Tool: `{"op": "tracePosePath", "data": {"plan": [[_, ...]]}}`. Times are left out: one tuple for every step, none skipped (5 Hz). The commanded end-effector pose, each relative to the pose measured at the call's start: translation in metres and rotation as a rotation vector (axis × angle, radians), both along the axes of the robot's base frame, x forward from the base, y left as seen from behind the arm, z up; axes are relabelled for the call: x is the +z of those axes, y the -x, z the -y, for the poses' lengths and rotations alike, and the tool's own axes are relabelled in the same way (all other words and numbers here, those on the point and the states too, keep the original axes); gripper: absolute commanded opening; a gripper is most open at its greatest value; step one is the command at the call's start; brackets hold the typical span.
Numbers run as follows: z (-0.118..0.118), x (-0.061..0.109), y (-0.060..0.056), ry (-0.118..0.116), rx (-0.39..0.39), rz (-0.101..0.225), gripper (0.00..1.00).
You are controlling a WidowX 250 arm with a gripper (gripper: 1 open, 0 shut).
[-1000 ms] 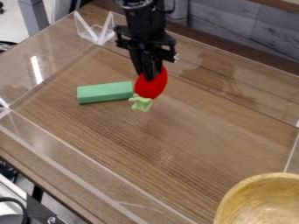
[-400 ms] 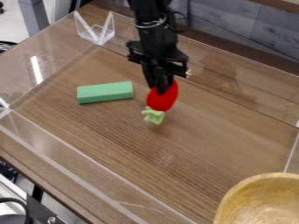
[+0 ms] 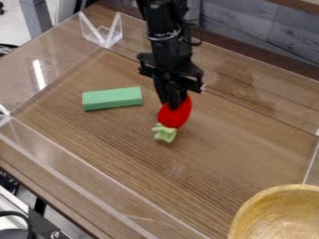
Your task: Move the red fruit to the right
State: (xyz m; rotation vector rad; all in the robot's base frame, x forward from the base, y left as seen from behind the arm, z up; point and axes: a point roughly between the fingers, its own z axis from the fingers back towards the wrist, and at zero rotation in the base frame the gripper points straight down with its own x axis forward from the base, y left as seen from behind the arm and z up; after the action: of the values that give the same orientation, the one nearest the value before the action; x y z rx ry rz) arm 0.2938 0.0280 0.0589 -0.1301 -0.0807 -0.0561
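Observation:
The red fruit [image 3: 173,116] is a small red toy strawberry with a pale green leafy cap [image 3: 165,134] pointing downward. My gripper [image 3: 173,99] points straight down and is shut on the strawberry's upper part. The strawberry hangs low, with its cap at or just above the wooden table [image 3: 212,159]; I cannot tell if it touches. It is to the right of the flat green block [image 3: 112,98], well apart from it.
Clear acrylic walls [image 3: 50,56] border the wooden surface on the left, back and front. A clear triangular stand [image 3: 103,33] sits at the back left. A wooden bowl rim [image 3: 284,213] shows at the bottom right corner.
The gripper has carried the strawberry to the right and downward, away from the green block. The block has not moved.

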Motion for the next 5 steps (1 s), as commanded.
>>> {"op": "tracePosePath", "data": {"plan": [[-0.009, 0.010, 0.005, -0.005, 0.032, 0.049, 0.00], [-0.017, 0.005, 0.005, -0.003, 0.012, 0.049, 0.00], [-0.023, -0.001, 0.005, -0.001, -0.008, 0.047, 0.00], [-0.019, 0.012, -0.004, 0.007, -0.004, 0.092, 0.00], [-0.013, 0.026, -0.013, 0.016, -0.002, 0.140, 0.00]]}}
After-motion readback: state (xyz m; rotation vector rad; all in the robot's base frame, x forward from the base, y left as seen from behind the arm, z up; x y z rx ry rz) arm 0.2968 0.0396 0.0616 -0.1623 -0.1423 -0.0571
